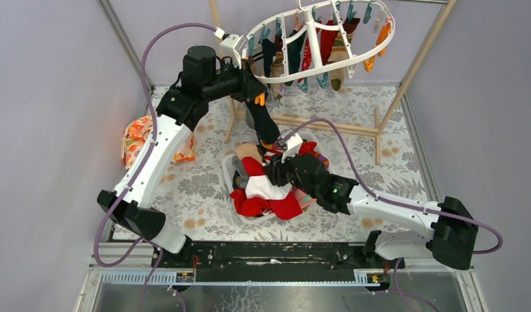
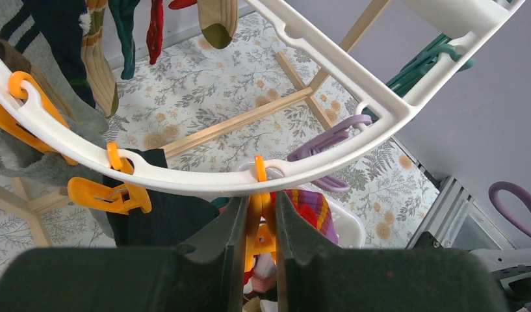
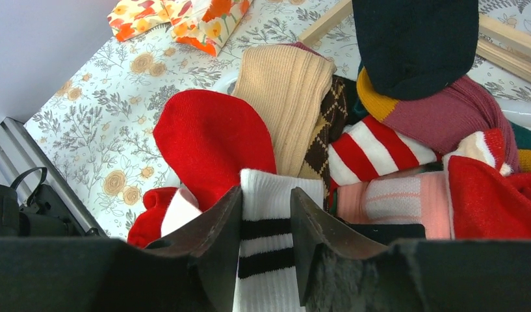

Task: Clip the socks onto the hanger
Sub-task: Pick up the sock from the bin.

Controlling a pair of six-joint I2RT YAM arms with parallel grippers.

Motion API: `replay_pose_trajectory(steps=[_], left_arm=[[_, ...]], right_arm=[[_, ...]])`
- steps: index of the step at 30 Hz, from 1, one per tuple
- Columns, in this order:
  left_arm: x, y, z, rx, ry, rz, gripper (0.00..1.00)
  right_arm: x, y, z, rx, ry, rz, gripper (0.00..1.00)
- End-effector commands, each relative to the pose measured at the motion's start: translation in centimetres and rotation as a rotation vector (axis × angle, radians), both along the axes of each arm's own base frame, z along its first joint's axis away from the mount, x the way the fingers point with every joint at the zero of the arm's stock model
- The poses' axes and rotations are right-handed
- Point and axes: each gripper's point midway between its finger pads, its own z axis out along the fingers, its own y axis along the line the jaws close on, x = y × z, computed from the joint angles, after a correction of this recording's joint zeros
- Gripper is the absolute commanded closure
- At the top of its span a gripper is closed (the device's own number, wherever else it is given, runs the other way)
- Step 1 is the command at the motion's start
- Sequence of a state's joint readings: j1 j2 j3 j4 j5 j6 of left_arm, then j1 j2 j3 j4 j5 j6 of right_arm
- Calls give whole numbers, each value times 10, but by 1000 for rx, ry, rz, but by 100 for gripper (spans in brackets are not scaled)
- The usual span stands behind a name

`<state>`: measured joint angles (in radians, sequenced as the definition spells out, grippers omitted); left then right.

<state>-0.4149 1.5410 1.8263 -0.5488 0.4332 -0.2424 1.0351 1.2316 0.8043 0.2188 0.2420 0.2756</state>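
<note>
The white oval hanger (image 1: pixel 275 18) hangs from the wooden frame at the back, with several socks (image 1: pixel 314 49) clipped to it. My left gripper (image 1: pixel 255 83) is at its near-left rim (image 2: pixel 184 182), shut on an orange clip (image 2: pixel 261 218). Beside it a black sock (image 2: pixel 158 214) hangs from another orange clip (image 2: pixel 110 195). My right gripper (image 1: pixel 279 170) is down in the sock pile (image 1: pixel 262 195). Its jaws (image 3: pixel 266 201) are closing on a white sock with two black stripes (image 3: pixel 275 260). Red (image 3: pixel 210 143), tan (image 3: pixel 285 97), argyle and pink socks lie around it.
The pile sits in a white basket (image 1: pixel 229 170) at the middle of the floral tablecloth. The light wooden frame (image 1: pixel 327 125) stands behind it. An orange floral cloth (image 1: pixel 138 138) lies at the left. Purple cables loop over both arms.
</note>
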Motion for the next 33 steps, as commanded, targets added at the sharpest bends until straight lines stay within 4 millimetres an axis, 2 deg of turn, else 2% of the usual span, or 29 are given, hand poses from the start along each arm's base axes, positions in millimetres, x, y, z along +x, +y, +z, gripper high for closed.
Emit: replay_pose_trajectory(steps=[1,6,10,14,19,23,26,33], left_arm=[[-7,3,7,1,-32,-23,98],[-7,3,7,-1,-30,-25,98],[-7,2,8,-1,-31,-26,98],[-8,3,11,-3,-40,-25,98],[-9,4,15,-13,-40,-19,98],[-9,3,22,-32,-38,-14,98],[-9,2,24,-39,-37,-14,98],[-8,3,22,-39,-32,-5,98]], right_arm=[[2,4,40,70,-64,2,61],[6,0,43,55,-77,-21,79],[7,-1,47,53,-86,-26,100],[8,-4,71,97,-125,-37,100],[4,-15,136,227,-210,-44,100],[-5,-31,198,345,-288,-42,100],[-13,-45,236,392,-338,-43,100],[-34,-84,304,527,-428,-61,100]])
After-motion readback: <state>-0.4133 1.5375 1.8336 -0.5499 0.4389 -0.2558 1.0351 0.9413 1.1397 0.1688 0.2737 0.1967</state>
